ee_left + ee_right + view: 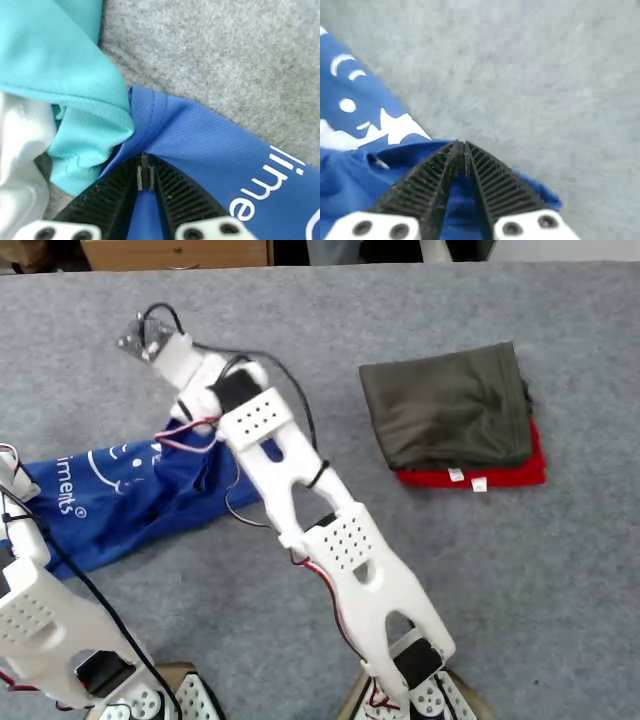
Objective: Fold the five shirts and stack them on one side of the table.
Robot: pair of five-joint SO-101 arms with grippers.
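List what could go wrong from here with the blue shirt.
1. The left gripper is shut on the blue shirt right beside the teal shirt and the white shirt; a pull may drag those two along.
2. The right gripper pinches the blue shirt close to its edge, so the cloth may slip out.
3. The blue shirt lies bunched near the right gripper, so a fold made now would likely come out crooked.
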